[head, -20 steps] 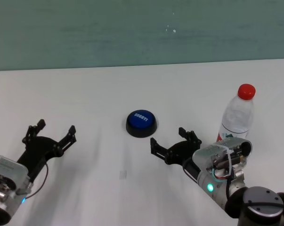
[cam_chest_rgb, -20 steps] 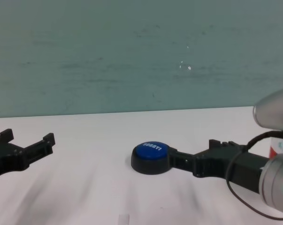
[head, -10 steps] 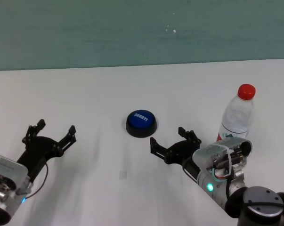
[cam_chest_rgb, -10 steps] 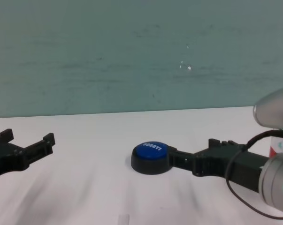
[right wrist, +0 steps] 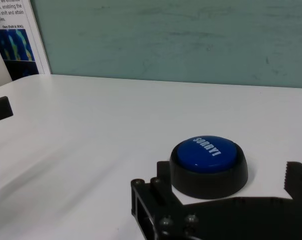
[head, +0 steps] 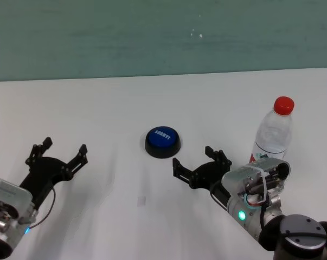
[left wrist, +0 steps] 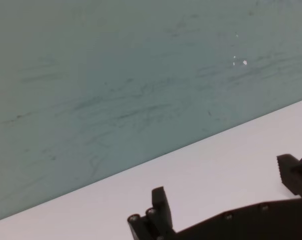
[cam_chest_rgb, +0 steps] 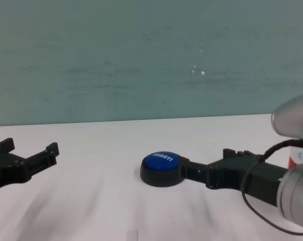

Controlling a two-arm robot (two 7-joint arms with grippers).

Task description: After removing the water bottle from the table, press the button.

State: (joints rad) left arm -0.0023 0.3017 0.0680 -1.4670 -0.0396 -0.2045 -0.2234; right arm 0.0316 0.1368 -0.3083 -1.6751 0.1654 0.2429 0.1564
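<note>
Behind the wide, smooth white table (head: 152, 103) runs a teal-green wall along its far edge, and in the right wrist view a printed poster (right wrist: 13, 37) stands at one far corner. Near the middle of the table sits the round blue dome button (head: 163, 140) with small white lettering on a wider black round base. The clear plastic water bottle (head: 274, 135) with a red screw cap and a red-and-white label stands upright toward the table's right edge, well apart from the button and partly hidden at its foot by the right arm's silver wrist. The black right claw (head: 196, 165) hovers low over the table just on the near side of the button, its fingers spread wide, touching neither button nor bottle; in the right wrist view the button shows between the two fingertips. The black left claw (head: 56, 151) is parked toward the table's left edge near the near side, fingers likewise spread apart and holding nothing.
</note>
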